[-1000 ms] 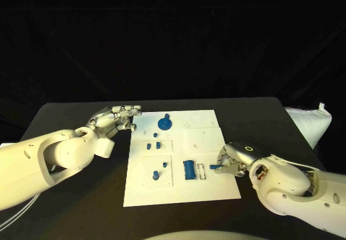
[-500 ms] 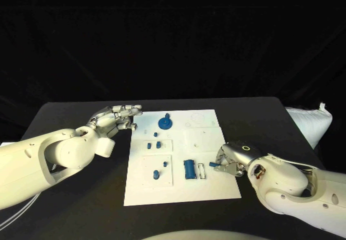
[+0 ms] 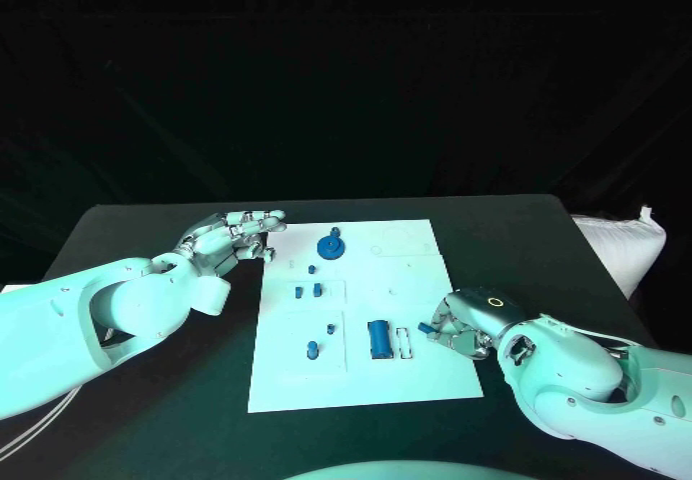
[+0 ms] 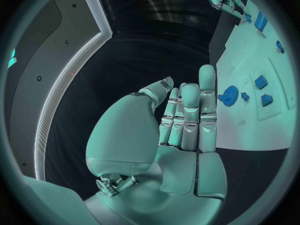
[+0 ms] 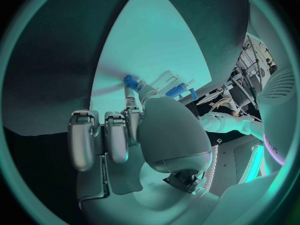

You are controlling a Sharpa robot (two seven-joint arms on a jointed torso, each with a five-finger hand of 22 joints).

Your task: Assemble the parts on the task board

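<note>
The white task board (image 3: 411, 265) lies mid-table. On it are a blue round part (image 3: 332, 246), two small blue blocks (image 3: 307, 292), a blue oval (image 3: 312, 349) and a long blue block (image 3: 379, 338) beside an empty slot. My right hand (image 3: 462, 326) rests at the board's right edge and pinches a small blue part (image 3: 428, 328); the right wrist view shows that part (image 5: 130, 80) at my fingertips. My left hand (image 3: 231, 238) hovers off the board's far left corner, fingers straight and holding nothing. The left wrist view shows this hand (image 4: 181, 120) facing the board (image 4: 250, 50) and the round part (image 4: 229, 94).
A white bag (image 3: 620, 245) lies off the table's right edge. Black tabletop (image 3: 173, 400) surrounds the board on all sides.
My right hand has stayed put at the board's right edge, still holding the small blue part. The left hand has stayed put.
</note>
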